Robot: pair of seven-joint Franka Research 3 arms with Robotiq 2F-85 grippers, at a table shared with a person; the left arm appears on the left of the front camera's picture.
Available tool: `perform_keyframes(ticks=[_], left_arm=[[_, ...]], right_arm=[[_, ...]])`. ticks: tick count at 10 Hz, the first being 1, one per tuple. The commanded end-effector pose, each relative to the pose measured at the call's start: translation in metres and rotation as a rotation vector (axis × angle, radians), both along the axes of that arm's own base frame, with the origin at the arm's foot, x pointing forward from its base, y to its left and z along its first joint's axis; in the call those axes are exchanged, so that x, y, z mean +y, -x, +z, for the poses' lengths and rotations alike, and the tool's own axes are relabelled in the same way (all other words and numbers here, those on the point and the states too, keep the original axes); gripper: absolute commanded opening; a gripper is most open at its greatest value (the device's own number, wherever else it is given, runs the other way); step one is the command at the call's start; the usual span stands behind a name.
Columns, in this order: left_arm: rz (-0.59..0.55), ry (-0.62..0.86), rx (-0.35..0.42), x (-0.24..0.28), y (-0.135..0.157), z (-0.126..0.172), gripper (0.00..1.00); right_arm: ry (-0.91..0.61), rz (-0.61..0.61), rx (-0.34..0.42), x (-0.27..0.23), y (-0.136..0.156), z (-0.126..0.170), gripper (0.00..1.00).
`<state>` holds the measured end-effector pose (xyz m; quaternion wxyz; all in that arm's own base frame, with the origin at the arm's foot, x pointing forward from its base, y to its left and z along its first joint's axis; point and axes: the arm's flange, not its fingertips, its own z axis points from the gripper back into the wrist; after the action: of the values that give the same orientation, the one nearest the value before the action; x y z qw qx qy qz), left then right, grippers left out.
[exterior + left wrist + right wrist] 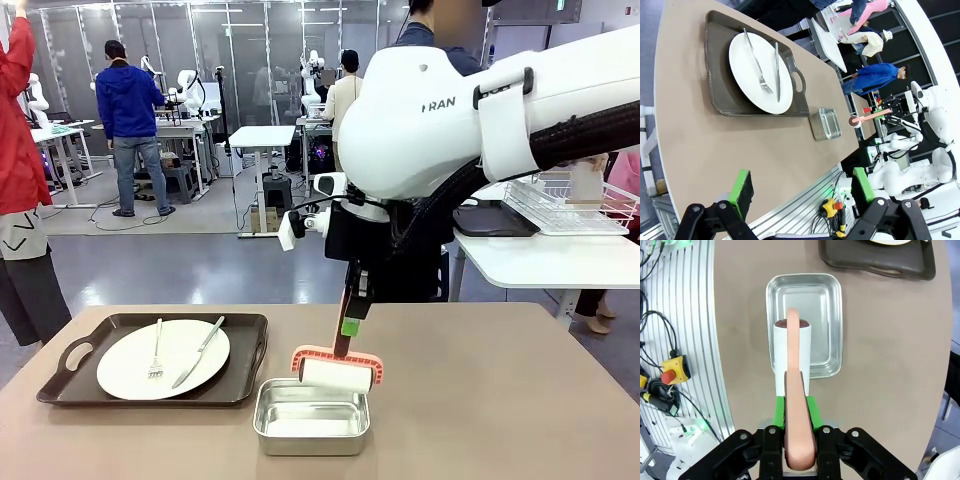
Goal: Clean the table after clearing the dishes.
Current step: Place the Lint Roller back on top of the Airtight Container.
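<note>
Roller held over the pan on the table, one tray of dishes at the left.

The taupe table [480,400] filled the near part of the scene. On its left side lay a dark tray [250,340] with a white plate [120,370], and a fork [157,350] and a knife [198,352] lay on the plate. A steel pan [310,445] stood in the middle, close to the near edge, just right of the tray. The right gripper [350,325] hung above the pan's far rim, its green pads closed on the pink handle of a roller [336,373]. The white roll was at that rim; whether it touched, I cannot tell. The left gripper [802,186] was off the near edge of the table, fingers wide apart and holding nothing.
</note>
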<state>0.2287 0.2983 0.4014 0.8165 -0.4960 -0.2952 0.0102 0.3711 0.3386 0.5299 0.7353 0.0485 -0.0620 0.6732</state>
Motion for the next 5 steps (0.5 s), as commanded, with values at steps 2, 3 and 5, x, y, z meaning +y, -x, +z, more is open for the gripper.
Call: perform_keyframes(ticks=[2, 3, 5], left_arm=[[-0.004, 0.01, -0.025, 0.001, 0.003, 0.001, 1.0], [-0.004, 0.01, -0.025, 0.001, 0.003, 0.001, 1.0], [-0.004, 0.01, -0.025, 0.001, 0.003, 0.001, 1.0]], right_arm=[[-0.015, -0.025, -0.01, 0.001, 0.002, 0.005, 0.21], [-0.001, -0.005, -0.002, -0.002, -0.002, 0.001, 0.21], [0.032, 0.027, 0.001, 0.032, -0.021, -0.012, 0.21]])
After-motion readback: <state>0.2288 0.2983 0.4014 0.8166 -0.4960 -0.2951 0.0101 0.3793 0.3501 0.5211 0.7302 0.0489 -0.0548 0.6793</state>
